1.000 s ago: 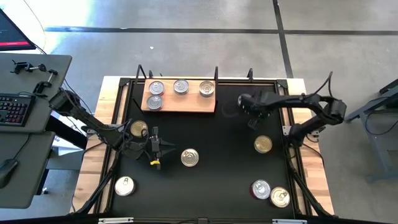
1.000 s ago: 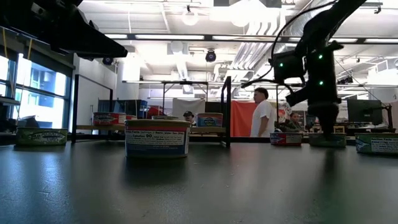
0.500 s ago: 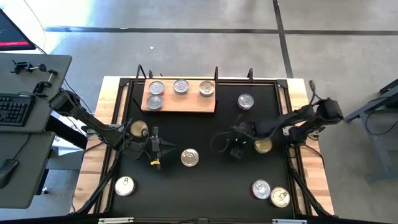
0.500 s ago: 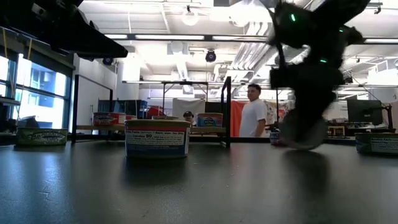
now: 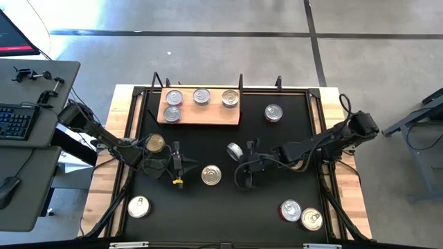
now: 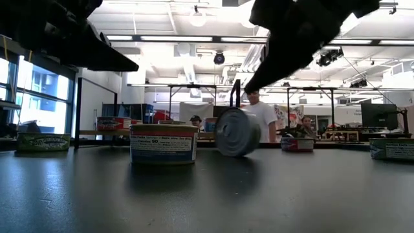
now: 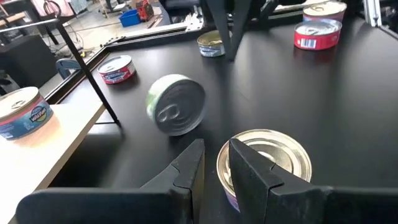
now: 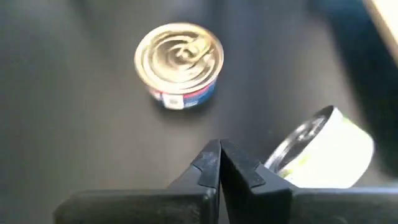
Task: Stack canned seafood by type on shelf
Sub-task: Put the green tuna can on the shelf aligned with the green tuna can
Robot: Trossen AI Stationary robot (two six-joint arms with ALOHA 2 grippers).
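The light wooden shelf lies at the far side and bears several silver-lidded cans. Mid-mat, a silver can with a pale green side stands on its edge. My right gripper is shut just near of it, with a narrow gap between them. A gold-lidded can sits flat ahead of the fingers. My left gripper hovers left of that gold can, with its fingers a little apart and nothing between them.
More cans sit flat on the black mat: one right of the shelf, one by the left arm, one near left, two near right. Black posts stand behind the shelf.
My right gripper has swept from beside the shelf's right end toward the near edge and the table's left, reaching mid-mat and tipping downward. A silver can has travelled with it and now stands on edge. A flat can shows where the gripper was.
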